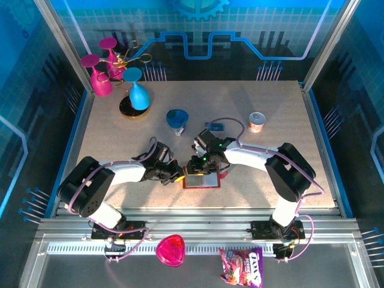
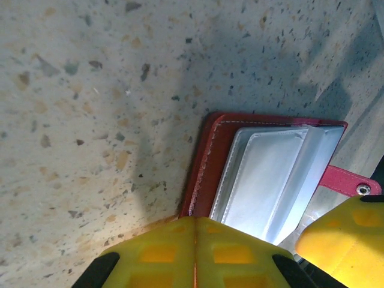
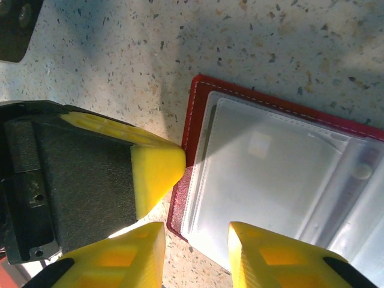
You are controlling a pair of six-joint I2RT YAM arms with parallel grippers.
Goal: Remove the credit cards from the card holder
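Left gripper [image 2: 195, 237]: fingers pressed together, tips against the edge of the open card holder [image 3: 270, 168] lying just ahead of them. Right gripper [image 3: 197, 243]: fingers slightly spread, straddling the holder's corner. The holder lies flat on the speckled table [image 3: 288, 42], between both grippers.

You have the card holder [image 1: 201, 180] lying open on the bench [image 1: 276, 102], just ahead of your left jaws and a little to their right. Its corner sits between your right jaws, with the left jaws' tip against its edge.
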